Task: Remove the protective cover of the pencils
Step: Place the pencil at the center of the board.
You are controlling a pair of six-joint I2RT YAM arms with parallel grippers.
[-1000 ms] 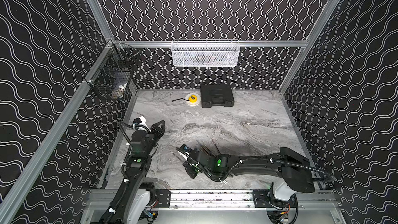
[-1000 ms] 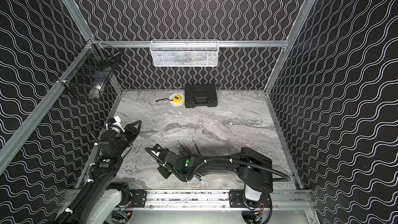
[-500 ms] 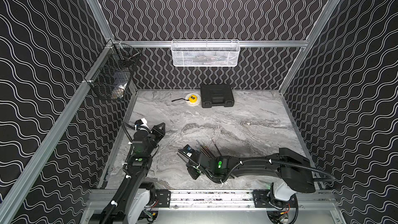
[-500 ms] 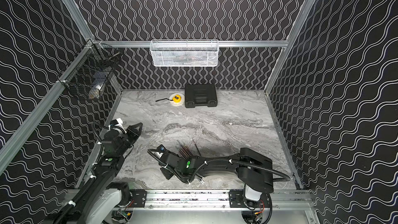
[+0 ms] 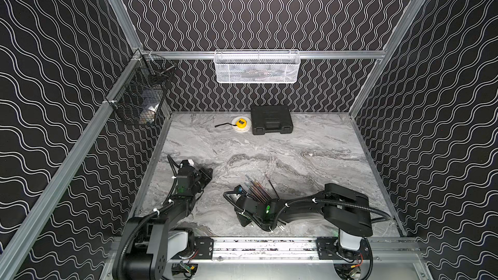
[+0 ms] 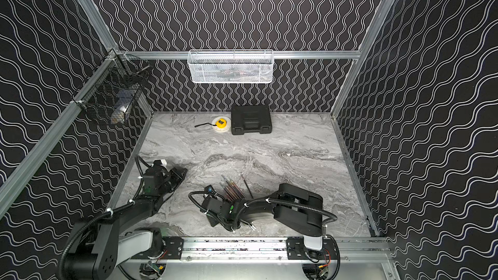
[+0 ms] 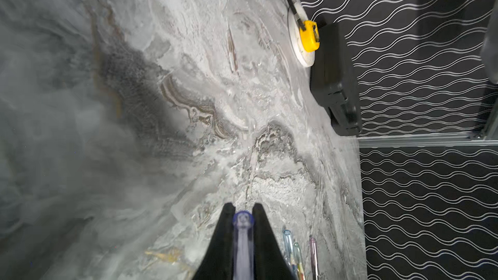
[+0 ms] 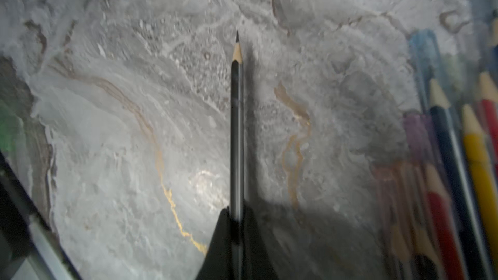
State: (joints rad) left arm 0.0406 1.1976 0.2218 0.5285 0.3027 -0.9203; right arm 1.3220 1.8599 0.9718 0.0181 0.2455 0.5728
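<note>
The left hand is clamped on a bluish cover, the right hand on a bare-tipped black pencil. Each should sink close to the worktop beneath it before releasing.

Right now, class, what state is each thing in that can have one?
Left gripper: jaws shut on bluish translucent tube cap.
Right gripper: jaws shut on thin black pencil, tip bare.
Black plastic case: closed.
Loose coloured pencils: lying flat, several capped.

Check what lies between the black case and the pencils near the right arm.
Only bare marble table separates case and pencils, seen in both top views.
</note>
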